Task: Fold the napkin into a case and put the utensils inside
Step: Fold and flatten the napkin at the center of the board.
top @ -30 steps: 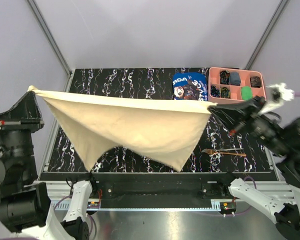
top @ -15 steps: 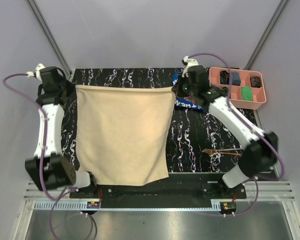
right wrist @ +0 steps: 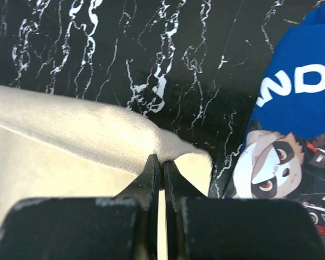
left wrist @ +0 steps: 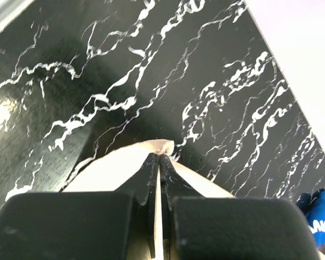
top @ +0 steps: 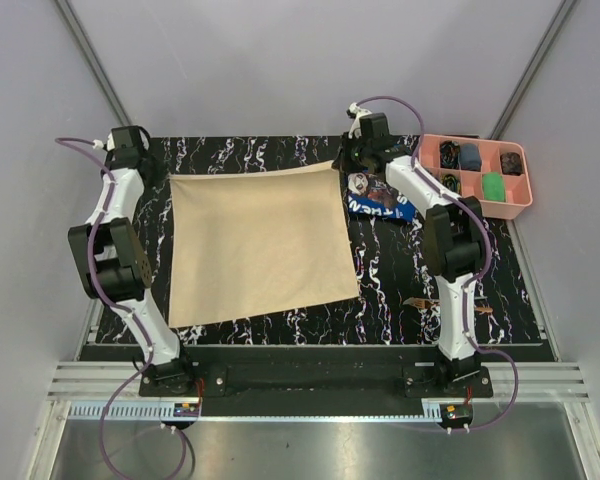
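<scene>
The plain beige napkin [top: 260, 245] is spread out as a rough square, its far edge held up above the black marbled table [top: 230, 150] and its near part lying on it. My left gripper [top: 163, 177] is shut on its far left corner, and the left wrist view shows the cloth [left wrist: 108, 168] pinched at the tips [left wrist: 160, 157]. My right gripper [top: 338, 166] is shut on the far right corner, and the right wrist view shows a fold of napkin [right wrist: 86, 130] bunched at the tips [right wrist: 162, 161]. A utensil [top: 422, 300] lies near the right front, partly behind the right arm. No case shape shows.
A blue printed cloth [top: 380, 203] lies just right of the napkin's far right corner and shows close to the right fingers [right wrist: 298, 92]. A pink compartment tray [top: 475, 200] stands at the back right. The right arm's links cross the table's right half.
The napkin, held stretched in the air a second ago, has been partly lowered, its far edge still held up. Both arms have reached to the far side, still gripping its two far corners.
</scene>
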`<state>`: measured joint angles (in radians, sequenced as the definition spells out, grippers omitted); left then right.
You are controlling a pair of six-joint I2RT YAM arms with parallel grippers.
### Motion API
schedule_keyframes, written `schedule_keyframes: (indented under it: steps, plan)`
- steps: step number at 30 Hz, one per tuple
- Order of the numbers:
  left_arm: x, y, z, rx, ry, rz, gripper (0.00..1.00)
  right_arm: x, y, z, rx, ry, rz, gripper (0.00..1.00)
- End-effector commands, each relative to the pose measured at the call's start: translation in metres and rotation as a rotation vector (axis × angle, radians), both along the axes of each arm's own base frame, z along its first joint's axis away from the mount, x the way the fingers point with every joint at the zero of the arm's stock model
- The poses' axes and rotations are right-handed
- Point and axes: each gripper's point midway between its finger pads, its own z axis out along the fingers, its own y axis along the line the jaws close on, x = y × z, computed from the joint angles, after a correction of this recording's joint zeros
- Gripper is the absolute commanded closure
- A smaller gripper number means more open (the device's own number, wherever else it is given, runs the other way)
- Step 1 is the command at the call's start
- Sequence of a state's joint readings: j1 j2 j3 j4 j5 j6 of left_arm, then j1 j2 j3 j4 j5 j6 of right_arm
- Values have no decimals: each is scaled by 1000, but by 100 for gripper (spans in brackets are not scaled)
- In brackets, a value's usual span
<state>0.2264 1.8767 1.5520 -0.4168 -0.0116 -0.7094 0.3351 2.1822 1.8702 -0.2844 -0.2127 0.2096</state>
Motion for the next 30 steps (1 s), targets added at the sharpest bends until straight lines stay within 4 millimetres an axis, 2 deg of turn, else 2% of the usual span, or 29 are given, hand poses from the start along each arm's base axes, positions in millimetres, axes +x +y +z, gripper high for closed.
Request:
schedule_keyframes:
  steps: [1,2,4,5,6,8,9,11,12,14,15,19,21,23,27,30]
  plan:
    - [3,2,29,21,-30,-18,100,-12,7,24,57,18,36,100]
    - [-5,0,26,17,-3,-20,100,-24,5,22,63,51,35,100]
    - [-38,-8,14,1,88,-25,100,-46,1,19,85,128,11,100]
    - [-51,-11,9,-5,116,-22,100,-66,-5,15,86,170,-4,100]
    - [-78,-17,-2,-21,172,-25,100,-77,-7,12,102,205,-17,100]
    - [-107,-25,-14,-44,227,-17,100,-113,-14,1,108,291,-22,100]
    - [-131,-38,-25,-88,256,-32,100,-125,-16,-1,126,323,-41,100]
    - [-155,-44,-32,-108,289,-11,100,-158,-16,-6,162,386,-4,100]
    - [-180,-49,-42,-112,321,5,100,-170,-16,-7,175,409,13,100]
    - [-203,-53,-52,-134,346,42,100,-195,-24,-11,169,429,21,100]
    - [-225,-53,-63,-124,383,69,100,-200,-28,-13,158,430,6,100]
    - [-261,-59,-79,-142,446,118,100,-235,-28,-13,200,479,49,100]
    - [-273,-63,-81,-157,466,124,100,-248,-31,-22,193,506,49,100]
    - [-277,-63,-77,-156,456,131,100,-258,-36,-27,187,523,41,100]
    - [-302,-49,-74,-93,522,241,100,-281,-37,-42,201,595,47,100]
    - [-308,-47,-77,-84,526,268,100,-294,-44,-56,179,627,34,100]
